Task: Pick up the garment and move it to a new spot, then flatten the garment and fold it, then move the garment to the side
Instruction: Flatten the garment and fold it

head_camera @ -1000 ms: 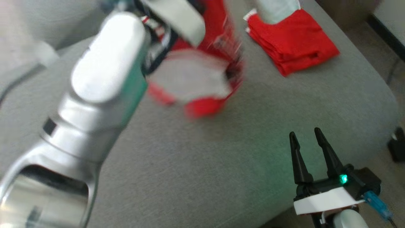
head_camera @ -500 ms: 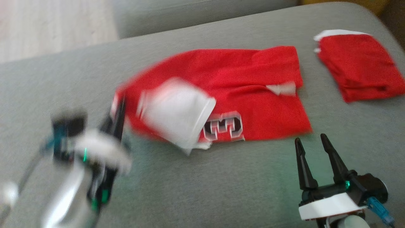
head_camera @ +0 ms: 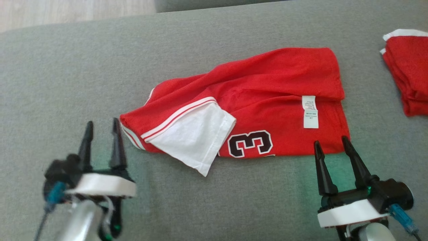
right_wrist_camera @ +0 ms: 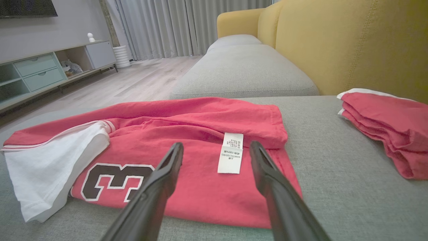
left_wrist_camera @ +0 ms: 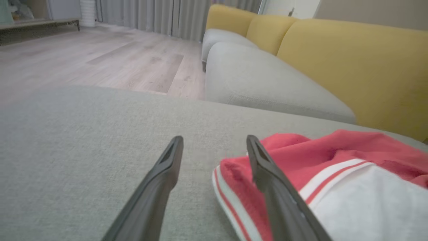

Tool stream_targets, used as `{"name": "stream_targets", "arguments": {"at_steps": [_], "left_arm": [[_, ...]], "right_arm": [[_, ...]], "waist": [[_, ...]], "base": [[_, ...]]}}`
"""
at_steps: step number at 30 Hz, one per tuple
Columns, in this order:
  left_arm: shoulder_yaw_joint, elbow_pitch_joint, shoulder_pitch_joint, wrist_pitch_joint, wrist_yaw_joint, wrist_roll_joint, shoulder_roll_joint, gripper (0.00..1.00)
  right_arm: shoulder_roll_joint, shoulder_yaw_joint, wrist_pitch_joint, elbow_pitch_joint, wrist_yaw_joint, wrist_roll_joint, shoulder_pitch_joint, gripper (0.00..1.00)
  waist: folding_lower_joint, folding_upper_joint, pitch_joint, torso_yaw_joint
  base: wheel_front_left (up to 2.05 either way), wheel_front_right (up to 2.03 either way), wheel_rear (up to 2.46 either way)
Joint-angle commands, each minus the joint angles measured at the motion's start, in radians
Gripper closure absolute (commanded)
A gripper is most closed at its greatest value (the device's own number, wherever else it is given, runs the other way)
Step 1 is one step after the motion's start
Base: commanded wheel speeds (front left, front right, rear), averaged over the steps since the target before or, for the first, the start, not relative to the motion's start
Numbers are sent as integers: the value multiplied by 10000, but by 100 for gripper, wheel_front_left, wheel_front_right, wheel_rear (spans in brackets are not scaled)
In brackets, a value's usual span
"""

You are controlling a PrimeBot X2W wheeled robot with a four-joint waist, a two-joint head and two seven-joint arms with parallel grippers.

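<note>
Garment (head_camera: 267, 100): red jersey, lying rumpled on the grey sofa cushion (head_camera: 67, 67). Its white sleeve (head_camera: 194, 140) is turned over the front and the upper part is doubled over.

Left gripper (head_camera: 102, 121): fingers apart, empty, just beside the striped left edge.

Right gripper (head_camera: 330, 140): fingers apart, empty, at the lower right corner.

Risks: pinching one layer only would likely leave the doubled cloth creased. A long pull rightwards could drag it into the folded red pile (head_camera: 408, 77).

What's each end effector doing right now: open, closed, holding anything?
Left end effector: open, holding nothing, beside the crumpled red jersey.
Right end effector: open, holding nothing.
</note>
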Motion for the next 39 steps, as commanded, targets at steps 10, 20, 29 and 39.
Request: {"name": "stream_targets", "arguments": {"at_steps": [10,20,29,39], "left_arm": [[-868,-1862,1778,-4,-1043,1490,-1362,0],[-2356,-262,761,1533,-1933,1063,-1793,0],[-2595,169,276,1547,-2063,762,-1659,100],[-1911,-892,106,477,-1906,787,-1103,100]], "right_arm": [[-124,193,-38,-279,21,-83,-275,0],[-200,384,-38,-264,21,-84,-595,0],[-159,331,-38,-259,21,-21,-640,0],[-97,144,-38,-441,21,369,-589,0]], "waist": [[-1,0,66,466],[-1,0,420,423],[-1,0,547,121],[-1,0,542,429]], "base": [[0,0,0],[0,0,0],[0,0,0],[0,0,0]]}}
